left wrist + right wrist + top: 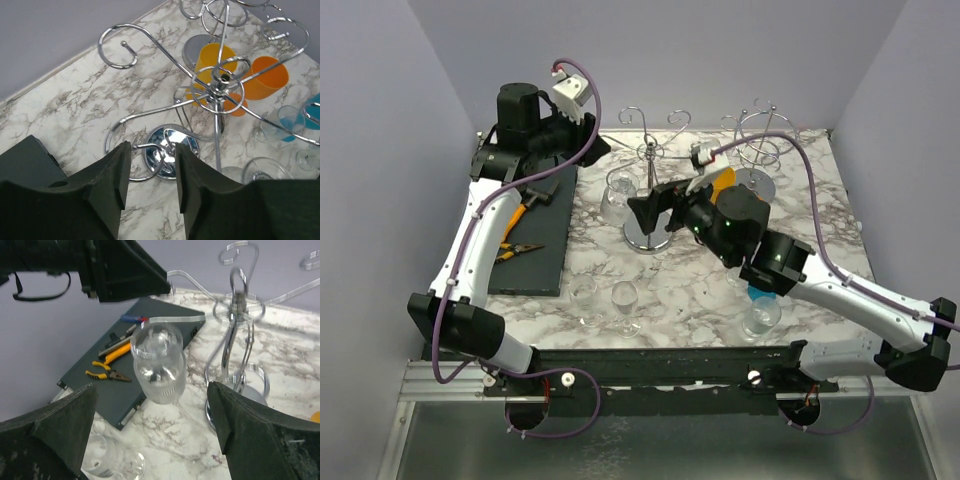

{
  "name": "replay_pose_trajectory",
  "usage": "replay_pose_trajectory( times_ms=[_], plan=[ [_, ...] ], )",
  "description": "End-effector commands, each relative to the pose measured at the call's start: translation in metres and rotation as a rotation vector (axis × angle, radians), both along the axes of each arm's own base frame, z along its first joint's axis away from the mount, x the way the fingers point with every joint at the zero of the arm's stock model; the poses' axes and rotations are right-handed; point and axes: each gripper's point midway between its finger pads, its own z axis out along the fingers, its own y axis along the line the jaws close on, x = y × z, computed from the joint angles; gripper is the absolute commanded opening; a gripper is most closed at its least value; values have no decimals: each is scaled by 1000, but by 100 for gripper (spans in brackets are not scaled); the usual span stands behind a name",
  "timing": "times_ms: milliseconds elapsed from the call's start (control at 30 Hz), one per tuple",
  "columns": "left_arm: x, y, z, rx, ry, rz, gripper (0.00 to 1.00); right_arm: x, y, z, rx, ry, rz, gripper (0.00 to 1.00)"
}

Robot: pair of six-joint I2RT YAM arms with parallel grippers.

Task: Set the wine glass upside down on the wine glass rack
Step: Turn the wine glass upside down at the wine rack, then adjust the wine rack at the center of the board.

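A clear wine glass (159,362) hangs upside down from an arm of the chrome wine glass rack (235,315), bowl down and high above the marble. In the top view this glass (618,195) sits left of the rack's post (649,152). My right gripper (155,425) stands wide open in front of the glass and touches nothing. Seen from above, it (642,205) is beside the rack's base. My left gripper (151,172) hovers high to the left of the rack's round base (170,152); its jaws are apart with nothing between them. Overhead, it (592,150) is at the back left.
A dark mat (535,230) with yellow pliers (517,250) lies on the left. Loose glasses (625,300) (760,315) stand near the front edge. A second rack (765,140) and orange cups (212,60) (265,77) are at the back right.
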Motion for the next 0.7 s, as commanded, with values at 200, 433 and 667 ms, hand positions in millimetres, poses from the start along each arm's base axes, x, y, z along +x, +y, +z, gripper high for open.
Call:
replay_pose_trajectory(
  times_ms=[200, 433, 667],
  plan=[
    [-28, 16, 24, 8, 44, 78, 60, 32, 4, 36, -240, 27, -118, 95],
    [-45, 23, 2, 30, 107, 99, 59, 91, -17, 51, -209, 53, -211, 89],
    [-48, 25, -17, 38, 157, 114, 47, 162, -60, 45, -181, 85, -318, 83]
  ],
)
